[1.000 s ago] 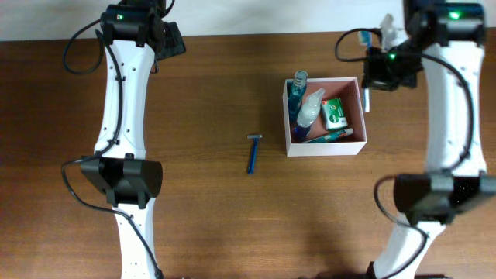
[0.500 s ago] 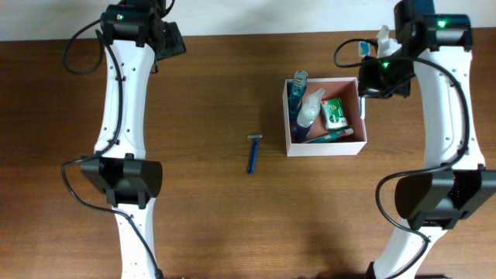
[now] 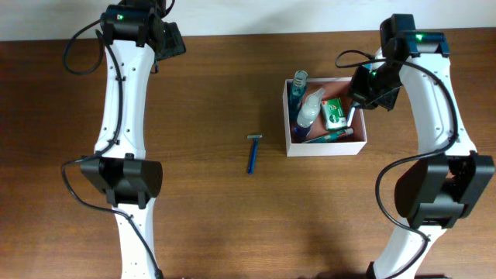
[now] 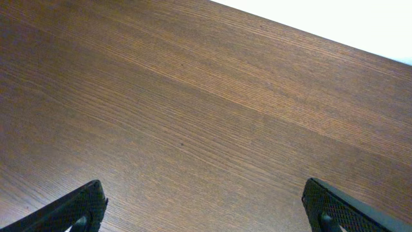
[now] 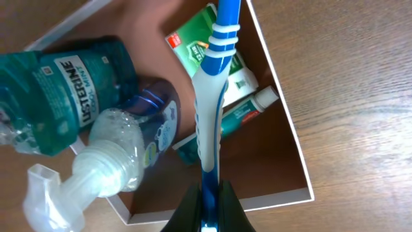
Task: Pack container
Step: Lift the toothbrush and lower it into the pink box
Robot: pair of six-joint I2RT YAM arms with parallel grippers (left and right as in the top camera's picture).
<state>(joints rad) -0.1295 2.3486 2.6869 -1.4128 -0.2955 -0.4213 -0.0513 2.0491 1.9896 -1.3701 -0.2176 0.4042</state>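
The container (image 3: 325,149) is a square white-walled box with a pinkish-brown inside, right of the table's middle; it also shows in the right wrist view (image 5: 281,103). It holds a blue mouthwash bottle (image 3: 297,89), a clear pump bottle (image 3: 310,108), a green box (image 3: 335,112) and a toothpaste tube (image 3: 329,137). My right gripper (image 3: 364,89) is shut on a blue and white toothbrush (image 5: 212,96), held over the container's right side, head pointing into it. My left gripper (image 3: 167,39) is open and empty at the far left back, over bare wood (image 4: 199,206).
A blue razor (image 3: 252,153) lies on the brown wooden table left of the container. The table's back edge meets a white surface behind both arms.
My right gripper has moved down with the toothbrush, toward the container's right side. The left arm has not moved.
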